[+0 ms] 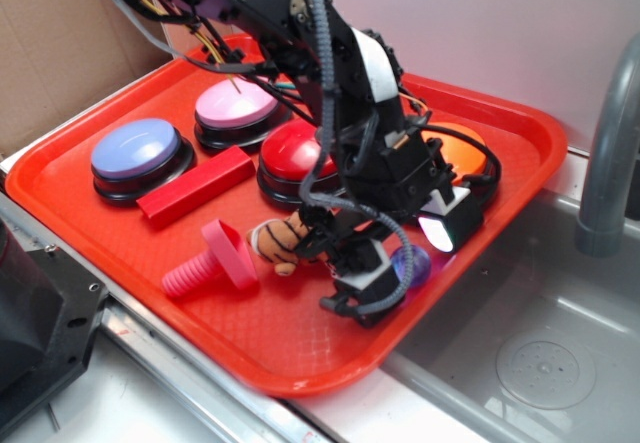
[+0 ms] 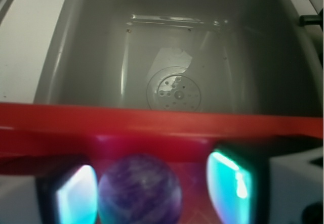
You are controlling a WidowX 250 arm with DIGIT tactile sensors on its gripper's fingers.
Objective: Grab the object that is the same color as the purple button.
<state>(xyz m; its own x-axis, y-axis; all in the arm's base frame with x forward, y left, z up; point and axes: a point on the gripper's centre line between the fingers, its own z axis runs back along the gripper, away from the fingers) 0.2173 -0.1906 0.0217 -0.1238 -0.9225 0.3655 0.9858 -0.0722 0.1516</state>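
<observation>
The object, a small glossy dark purple marbled ball (image 1: 416, 266) (image 2: 139, 189), lies on the red tray (image 1: 100, 223) near its front right rim. My gripper (image 1: 405, 253) (image 2: 152, 191) is lowered over it and open. The ball sits between the fingers, close against the left pad (image 2: 76, 193), with a gap to the right pad (image 2: 229, 186). The purple button (image 1: 140, 151) stands at the tray's far left, well away from the gripper.
Pink (image 1: 236, 106), red (image 1: 295, 148) and orange (image 1: 460, 148) dome buttons stand along the tray's back. A red block (image 1: 197, 186), pink plastic screw (image 1: 215, 258) and tiger plush (image 1: 280, 241) lie left of the gripper. The grey sink (image 1: 545, 363) (image 2: 173, 90) and faucet pipe (image 1: 610, 143) are beyond the tray rim (image 2: 152, 123).
</observation>
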